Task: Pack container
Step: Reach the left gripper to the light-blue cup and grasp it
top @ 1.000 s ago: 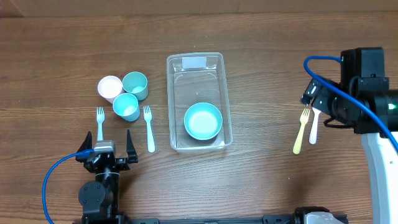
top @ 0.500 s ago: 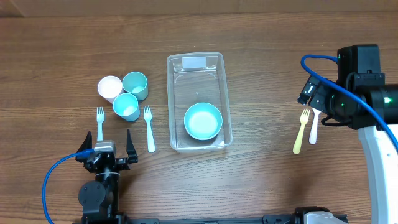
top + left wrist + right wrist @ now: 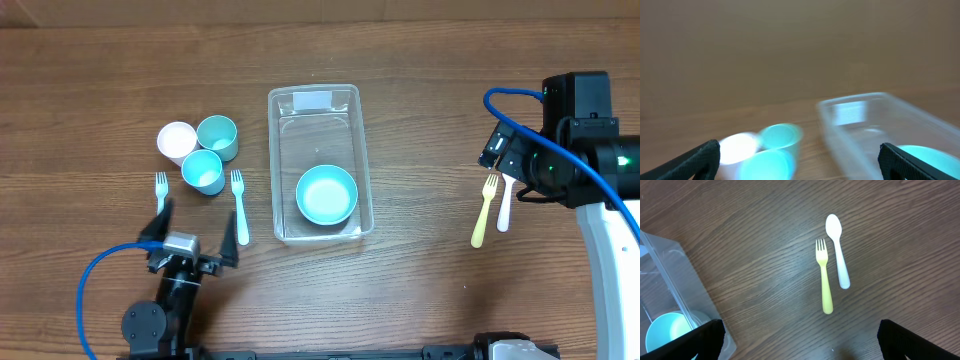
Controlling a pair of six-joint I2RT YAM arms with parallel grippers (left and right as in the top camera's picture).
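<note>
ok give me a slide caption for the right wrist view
yellow fork and white spoon side by side on the table, clear container with teal bowl at left

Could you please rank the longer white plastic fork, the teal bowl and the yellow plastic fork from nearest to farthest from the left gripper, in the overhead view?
1. Longer white plastic fork, right of the left gripper.
2. Round teal bowl, in the clear container.
3. Yellow plastic fork, far right.

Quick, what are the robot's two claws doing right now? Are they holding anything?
Left gripper: open, holding nothing.
Right gripper: open, holding nothing.
</note>
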